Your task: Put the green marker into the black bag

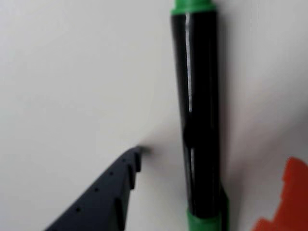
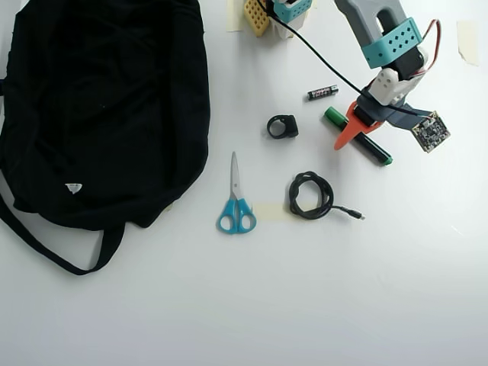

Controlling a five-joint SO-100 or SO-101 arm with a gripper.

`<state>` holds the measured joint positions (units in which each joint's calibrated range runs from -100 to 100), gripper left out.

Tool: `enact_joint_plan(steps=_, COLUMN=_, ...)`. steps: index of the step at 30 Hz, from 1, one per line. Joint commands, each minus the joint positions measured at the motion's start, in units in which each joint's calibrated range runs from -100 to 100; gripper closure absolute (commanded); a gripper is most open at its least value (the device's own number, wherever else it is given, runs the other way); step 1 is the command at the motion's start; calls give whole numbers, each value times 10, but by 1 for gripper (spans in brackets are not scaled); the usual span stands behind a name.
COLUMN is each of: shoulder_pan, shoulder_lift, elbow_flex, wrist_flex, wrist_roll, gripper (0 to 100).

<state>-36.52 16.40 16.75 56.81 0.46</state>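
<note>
Straddling the green marker (image 2: 358,136) at table's two o'clock: gripper (image 2: 364,136), jaws spread, nothing held. Step: grasp. Next: close, lift, carry to black bag (image 2: 99,107) at nine o'clock.

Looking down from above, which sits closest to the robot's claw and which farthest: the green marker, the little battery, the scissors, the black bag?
Seen in the overhead view, from the gripper:
1. Green marker: right under the claw, between its fingers.
2. Battery: just up and left of it.
3. Scissors: lower left, mid-table.
4. Black bag: far left; its near edge is about level with the scissors, its bulk lies farther.
</note>
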Motion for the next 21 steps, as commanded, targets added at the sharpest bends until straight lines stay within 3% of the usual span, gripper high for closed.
enact_joint_plan(steps=1, shoulder_pan=2, shoulder_lift=-2, elbow_flex=6, wrist_flex=-8, wrist_roll=-2, gripper=63)
enact_joint_plan(steps=11, shoulder_pan=-4, shoulder_lift=-3, elbow_flex=30, wrist_flex=-29, wrist_roll=-12, gripper=65)
enact_joint_plan(steps=21, shoulder_pan=-3, shoulder_lift=-3, elbow_flex=30, wrist_flex=-29, wrist_roll=-12, gripper=90)
